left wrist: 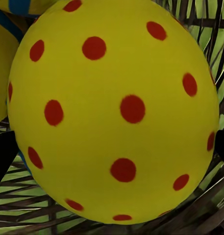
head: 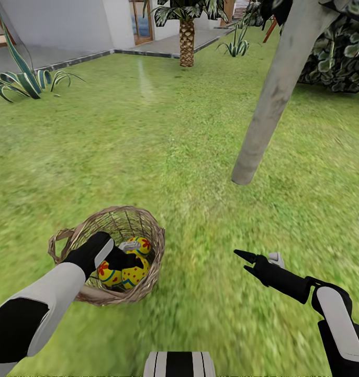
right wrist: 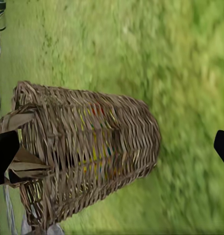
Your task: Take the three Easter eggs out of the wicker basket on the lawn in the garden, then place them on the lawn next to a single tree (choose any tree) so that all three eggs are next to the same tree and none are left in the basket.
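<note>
Easter eggs (head: 128, 264) in wicker basket (head: 148, 225) on lawn (head: 148, 131) | left gripper (head: 128, 257) inside, jaws flanking dotted egg (left wrist: 112, 110), closure unclear | right gripper (head: 241, 262) spread, empty, near tree (head: 273, 99)

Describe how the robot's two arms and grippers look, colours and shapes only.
Both arms have glossy white shells broken by black sections. The left gripper is black with a pale grey patch. The right gripper is black, with two slim pointed fingers and a small grey part beside its wrist.
</note>
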{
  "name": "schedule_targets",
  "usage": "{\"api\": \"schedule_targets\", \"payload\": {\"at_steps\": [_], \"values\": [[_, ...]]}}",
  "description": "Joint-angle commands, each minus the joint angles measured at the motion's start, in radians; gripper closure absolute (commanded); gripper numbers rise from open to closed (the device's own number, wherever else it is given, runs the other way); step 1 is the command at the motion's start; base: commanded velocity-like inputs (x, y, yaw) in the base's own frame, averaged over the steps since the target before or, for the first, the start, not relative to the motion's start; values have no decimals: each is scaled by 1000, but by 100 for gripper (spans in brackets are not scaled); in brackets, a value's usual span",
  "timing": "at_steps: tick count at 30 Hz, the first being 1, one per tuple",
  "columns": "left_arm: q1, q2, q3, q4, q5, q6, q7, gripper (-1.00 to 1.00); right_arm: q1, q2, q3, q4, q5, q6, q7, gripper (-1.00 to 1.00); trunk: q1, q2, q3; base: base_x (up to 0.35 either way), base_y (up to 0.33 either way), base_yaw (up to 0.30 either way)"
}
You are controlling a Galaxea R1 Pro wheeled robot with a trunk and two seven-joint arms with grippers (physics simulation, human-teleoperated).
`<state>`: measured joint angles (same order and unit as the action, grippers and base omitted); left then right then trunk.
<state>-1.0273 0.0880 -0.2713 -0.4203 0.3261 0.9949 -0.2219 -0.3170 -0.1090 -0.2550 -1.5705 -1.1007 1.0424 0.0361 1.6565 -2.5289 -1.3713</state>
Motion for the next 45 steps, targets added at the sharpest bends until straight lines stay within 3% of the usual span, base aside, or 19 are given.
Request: {"api": "schedule_targets", "payload": {"at_steps": [1,20,26,32,45], "values": [[0,1,-7,-2,3,2,-2,100,-1,0,-1,0,4,5,4,-100,0,0,-1,-29,0,0],[0,1,-8,-7,2,2,-2,100,-1,0,0,0,4,5,4,-100,0,0,-1,-12,0,0],[0,1,-8,-4,4,2,-2,100,-1,0,0,0,4,5,4,-100,-3,1,22,0,0,0],[0,2,-7,-6,4,2,-2,100,-1,0,0,0,4,5,4,-100,-3,1,22,0,0,0],[0,2,-6,0,4,20,-2,100,-1,0,0,0,4,5,4,-100,-9,4,73,0,0,0]]}}
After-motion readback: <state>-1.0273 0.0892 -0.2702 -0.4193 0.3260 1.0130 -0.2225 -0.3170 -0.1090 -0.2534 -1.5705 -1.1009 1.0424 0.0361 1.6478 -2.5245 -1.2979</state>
